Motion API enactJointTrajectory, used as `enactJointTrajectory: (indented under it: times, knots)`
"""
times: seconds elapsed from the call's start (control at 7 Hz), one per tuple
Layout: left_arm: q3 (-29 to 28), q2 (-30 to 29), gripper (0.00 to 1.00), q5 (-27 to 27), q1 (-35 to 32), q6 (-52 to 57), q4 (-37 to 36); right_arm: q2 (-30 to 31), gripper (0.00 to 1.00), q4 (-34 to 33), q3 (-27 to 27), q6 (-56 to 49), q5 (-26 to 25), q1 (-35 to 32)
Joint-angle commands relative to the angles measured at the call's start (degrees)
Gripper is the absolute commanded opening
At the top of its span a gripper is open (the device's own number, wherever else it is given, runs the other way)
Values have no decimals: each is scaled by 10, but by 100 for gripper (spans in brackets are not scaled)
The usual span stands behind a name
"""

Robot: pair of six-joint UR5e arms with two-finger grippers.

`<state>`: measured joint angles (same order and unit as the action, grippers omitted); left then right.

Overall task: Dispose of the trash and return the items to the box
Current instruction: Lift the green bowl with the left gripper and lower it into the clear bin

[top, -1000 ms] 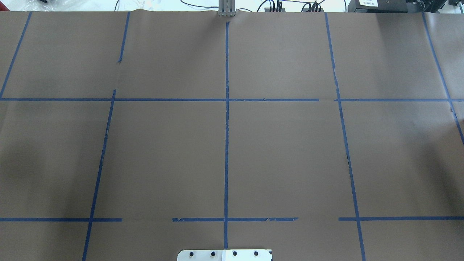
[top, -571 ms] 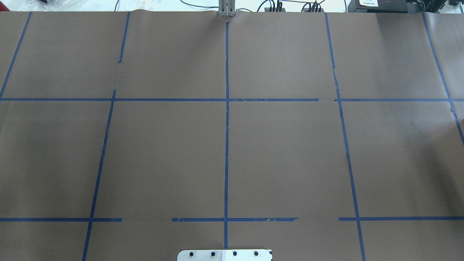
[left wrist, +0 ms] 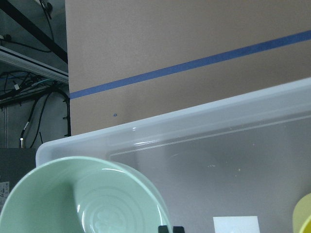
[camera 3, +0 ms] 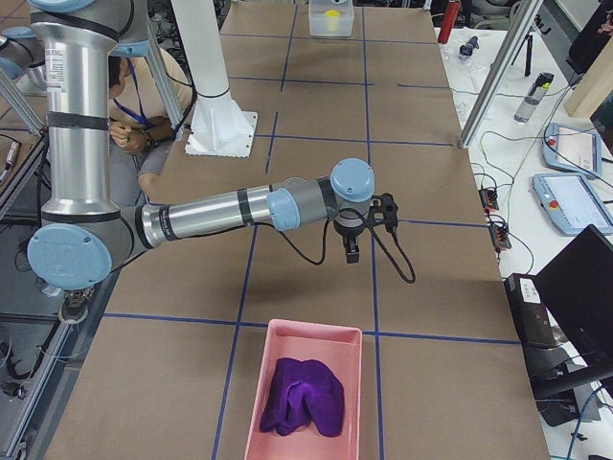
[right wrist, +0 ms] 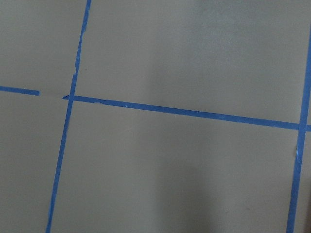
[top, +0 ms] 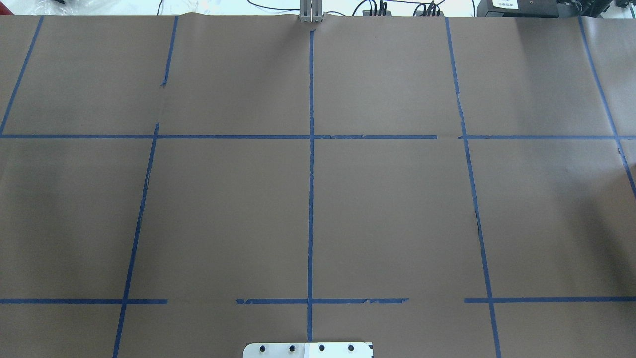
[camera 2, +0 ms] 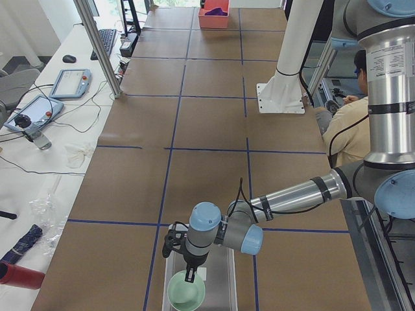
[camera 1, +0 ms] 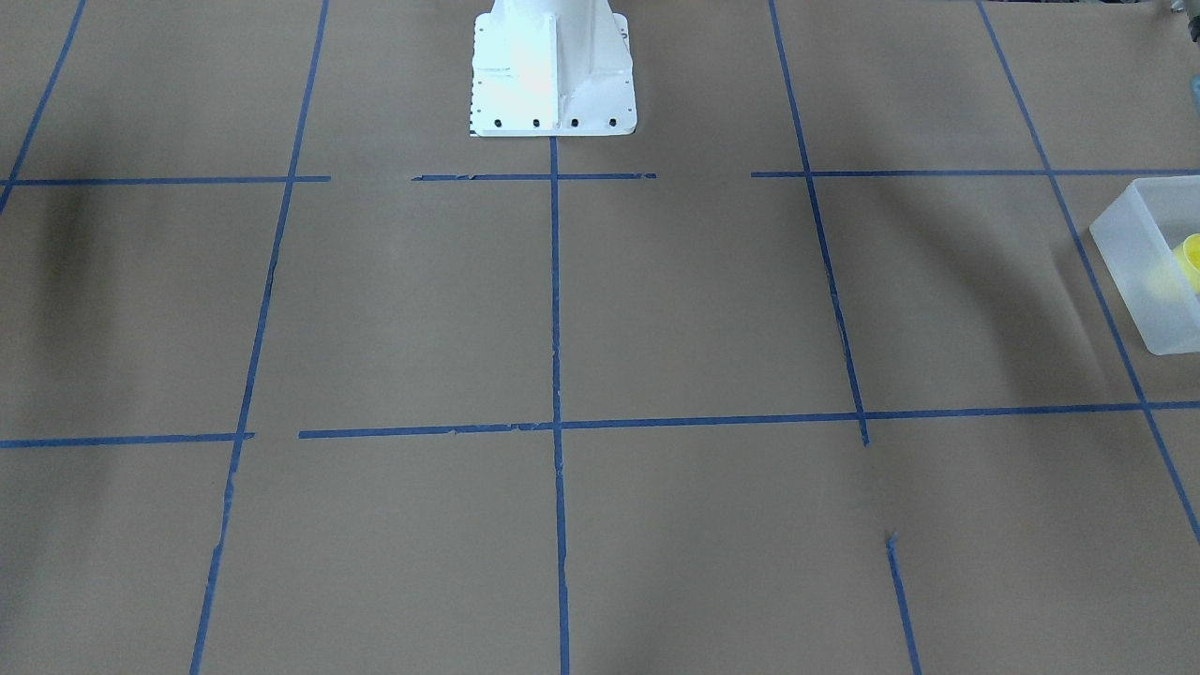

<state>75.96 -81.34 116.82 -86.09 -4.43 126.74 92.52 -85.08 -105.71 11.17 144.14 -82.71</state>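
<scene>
The frosted-white box (camera 2: 219, 280) stands at the table's near end in the exterior left view. It also shows in the front-facing view (camera 1: 1139, 272) and the left wrist view (left wrist: 204, 128). My left gripper (camera 2: 190, 277) hangs over the box's left part, its fingertips (left wrist: 164, 229) close together at the rim of the mint-green bowl (left wrist: 87, 199). The bowl (camera 2: 187, 291) sits partly over the box's wall. The yellow cup (camera 1: 1192, 257) is inside the box. My right gripper (camera 3: 352, 251) hovers over bare table; I cannot tell whether it is open or shut.
A pink tray (camera 3: 263, 383) with a purple cloth (camera 3: 305, 395) lies at the table's right end. The white robot base (camera 1: 553, 75) stands at the table's middle edge. A seated person (camera 2: 347, 126) is behind the robot. Brown paper with blue tape lines (top: 310, 199) covers the table.
</scene>
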Motion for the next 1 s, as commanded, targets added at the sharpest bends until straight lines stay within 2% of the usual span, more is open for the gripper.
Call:
enactJointTrajectory:
  times: [0.0, 0.14, 0.29, 0.57, 0.71, 0.86]
  knots:
    - [-23, -3, 0, 22, 0, -7, 7, 3, 100, 0, 0, 0, 0, 0]
    - [-28, -3, 9, 26, 0, -7, 11, 3, 100, 0, 1, -1, 0, 0]
    - [-32, -3, 25, 28, 1, -7, 11, 3, 100, 0, 0, 0, 0, 0]
    - [-32, -3, 32, 67, 1, -7, 12, 3, 100, 1, -5, 0, 1, 0]
    - [-22, -2, 41, 76, 1, -8, 13, 4, 100, 1, -7, 0, 1, 0]
    - [16, -1, 43, 86, 1, -12, 6, 3, 100, 1, -13, 1, 1, 0]
